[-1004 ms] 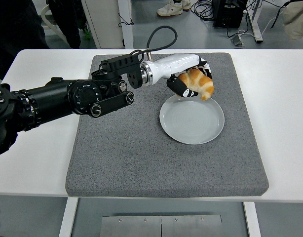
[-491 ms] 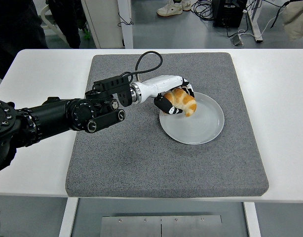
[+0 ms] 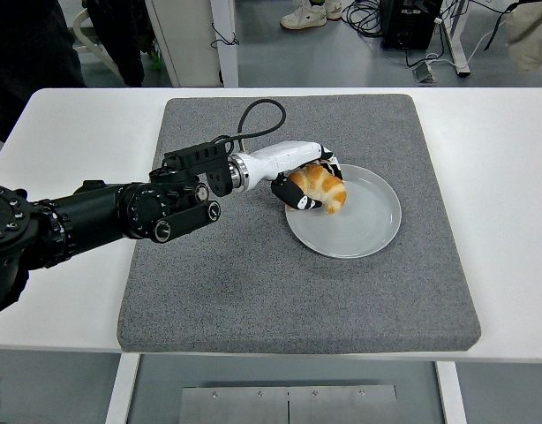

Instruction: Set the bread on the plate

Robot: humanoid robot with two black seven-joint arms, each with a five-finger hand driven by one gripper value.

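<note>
- A grey mat (image 3: 253, 291) covers the white table (image 3: 509, 177).
- My left hand (image 3: 299, 182) has its fingers curled around the croissant (image 3: 319, 186).
- The croissant sits over the left part of the grey plate (image 3: 364, 225).

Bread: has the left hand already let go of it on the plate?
No. The left hand is curled around the bread, holding it over the left part of the plate.
</note>
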